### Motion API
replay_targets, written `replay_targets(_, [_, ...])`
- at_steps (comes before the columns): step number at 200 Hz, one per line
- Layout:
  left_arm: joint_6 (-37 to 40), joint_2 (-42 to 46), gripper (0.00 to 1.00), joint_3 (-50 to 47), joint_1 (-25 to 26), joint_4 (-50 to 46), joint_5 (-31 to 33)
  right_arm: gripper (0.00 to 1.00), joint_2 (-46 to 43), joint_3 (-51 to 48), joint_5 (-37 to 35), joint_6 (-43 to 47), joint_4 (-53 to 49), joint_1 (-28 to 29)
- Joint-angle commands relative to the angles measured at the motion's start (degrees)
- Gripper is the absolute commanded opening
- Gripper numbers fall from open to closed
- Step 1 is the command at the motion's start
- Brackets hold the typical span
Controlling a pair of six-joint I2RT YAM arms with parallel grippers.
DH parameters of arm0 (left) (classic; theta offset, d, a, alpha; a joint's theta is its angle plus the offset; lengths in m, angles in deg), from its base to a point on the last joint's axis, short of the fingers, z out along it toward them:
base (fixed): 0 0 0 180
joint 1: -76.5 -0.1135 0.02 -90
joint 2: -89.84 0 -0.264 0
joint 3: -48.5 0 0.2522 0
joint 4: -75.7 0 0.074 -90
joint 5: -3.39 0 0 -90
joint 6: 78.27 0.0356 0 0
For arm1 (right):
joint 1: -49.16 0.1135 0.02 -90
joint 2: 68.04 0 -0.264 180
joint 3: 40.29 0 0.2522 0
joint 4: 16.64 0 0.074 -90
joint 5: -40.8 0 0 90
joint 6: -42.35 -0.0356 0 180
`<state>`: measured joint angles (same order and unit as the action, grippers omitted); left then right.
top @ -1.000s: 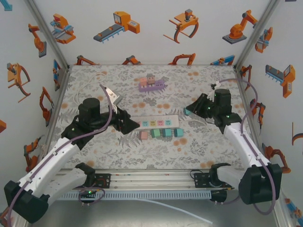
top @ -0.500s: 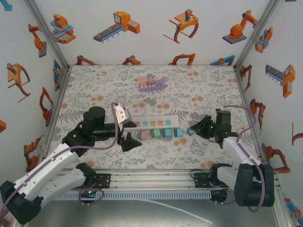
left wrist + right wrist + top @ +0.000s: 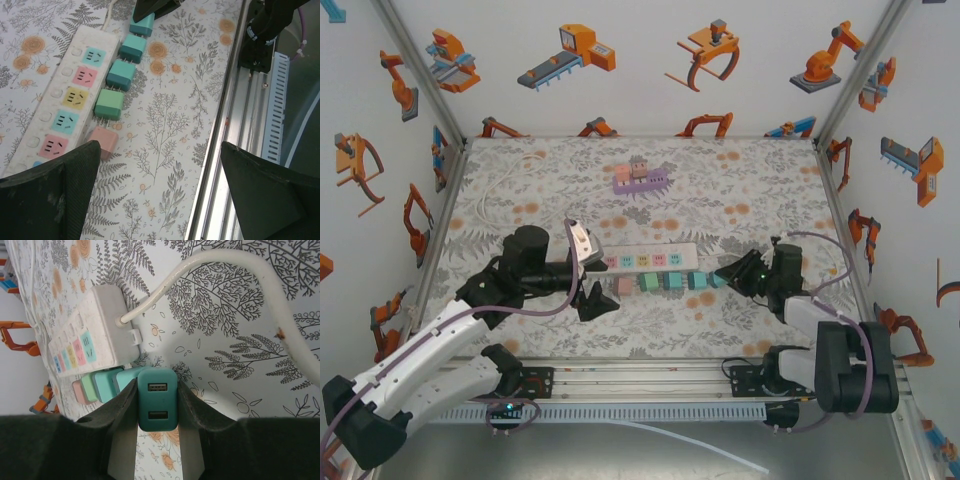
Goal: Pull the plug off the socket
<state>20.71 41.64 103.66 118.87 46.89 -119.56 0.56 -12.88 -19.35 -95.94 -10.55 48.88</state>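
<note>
A white power strip with coloured sockets lies mid-table; it is also in the left wrist view and the right wrist view. Along its near side runs a row of plugs, pink to teal, lying on the mat. At the row's right end my right gripper is shut on a dark teal plug with two USB ports, the fingers pressing its two sides. My left gripper stands wide open at the row's pink end, holding nothing.
The strip's white cable curves off to the right. A purple block with small pieces sits at the back. More white cable lies at the back left. The aluminium rail runs along the near edge.
My left gripper has opened wide and swung nearer, to the pink end of the row. My right gripper has come down and nearer with the dark teal plug, to the row's right end.
</note>
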Motion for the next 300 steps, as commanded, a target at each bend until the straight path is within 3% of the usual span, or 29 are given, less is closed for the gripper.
replay_targets(1, [1.44, -0.22, 0.97, 1.15, 0.24, -0.32, 0.25, 0.21, 1.65, -0.66, 1.47, -1.52, 5.75, 0.77])
replay_targets(26, [1.4, -0.07, 0.97, 0.88, 0.27, -0.13, 0.86, 0.21, 3.83, -0.81, 1.44, -2.98, 8.25, 2.37])
replay_targets(77, [1.23, 0.22, 0.97, 0.46, 0.39, 0.5, 1.66, 0.27, 9.64, -1.2, -3.87, -7.44, 14.77, 10.87])
replay_targets(122, [1.46, 0.04, 0.97, 0.34, 0.43, 0.58, 2.45, 0.43, 12.61, -2.12, -6.25, -9.56, 17.2, 12.9])
replay_targets(167, [1.22, -0.91, 0.97, 0.43, 0.5, 0.96, 2.45, 0.49, 11.53, -3.84, -8.55, -9.78, 16.94, 13.01])
replay_targets(216, [1.22, -1.55, 0.97, 0.79, 0.52, 1.06, 3.65, 0.59, 6.98, -4.19, -11.19, -9.55, 11.37, 12.97])
replay_targets(265, [-0.63, -2.39, 0.97, 1.86, 0.57, -0.12, 10.85, 0.67, -3.41, -0.38, -14.67, -5.82, -2.9, 13.02])
replay_targets(300, [-2.33, -2.34, 0.97, 2.36, 0.53, -0.34, 17.09, 0.83, -12.01, 2.4, -18.21, -2.04, -12.68, 13.04])
